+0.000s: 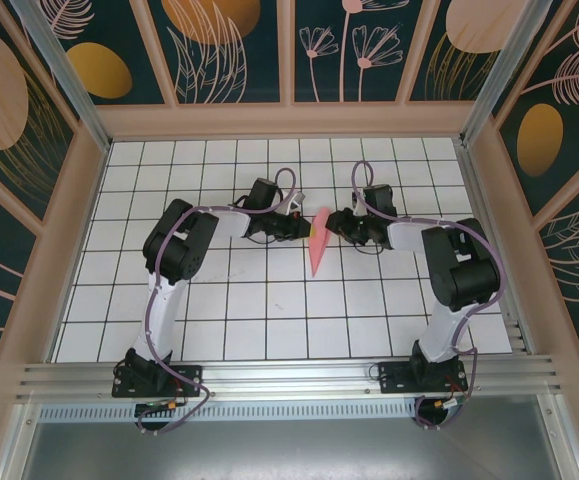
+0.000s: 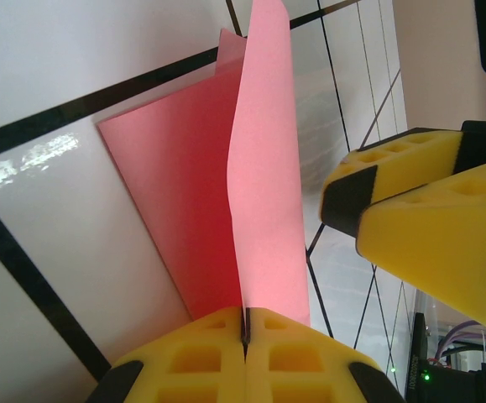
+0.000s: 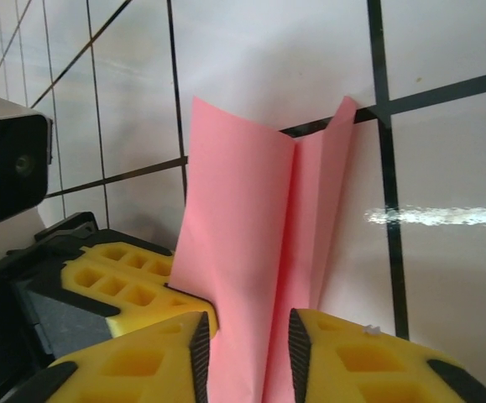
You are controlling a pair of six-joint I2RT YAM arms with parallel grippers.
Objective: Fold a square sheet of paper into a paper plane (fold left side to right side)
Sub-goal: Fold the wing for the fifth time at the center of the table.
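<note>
The square sheet of paper (image 1: 316, 245) is salmon-pink and folded into a slim, pointed paper plane shape, lying mid-table between both arms. In the left wrist view one flap of the paper (image 2: 263, 185) stands upright, and my left gripper (image 2: 247, 317) is shut on its lower edge. The rest is also raised at an angle. My right gripper (image 3: 249, 336) straddles the raised centre fold of the paper (image 3: 243, 218) with its pads apart and a gap on either side. In the top view the left gripper (image 1: 305, 230) and right gripper (image 1: 332, 224) face each other across the paper's upper end.
White table with a black grid (image 1: 269, 300), walled by a wooden frame (image 1: 289, 120). The right gripper's yellow fingers (image 2: 427, 218) sit close beside the raised flap. The left gripper's fingers (image 3: 117, 277) are closed on the paper. A metal rail (image 1: 289, 378) runs along the near edge.
</note>
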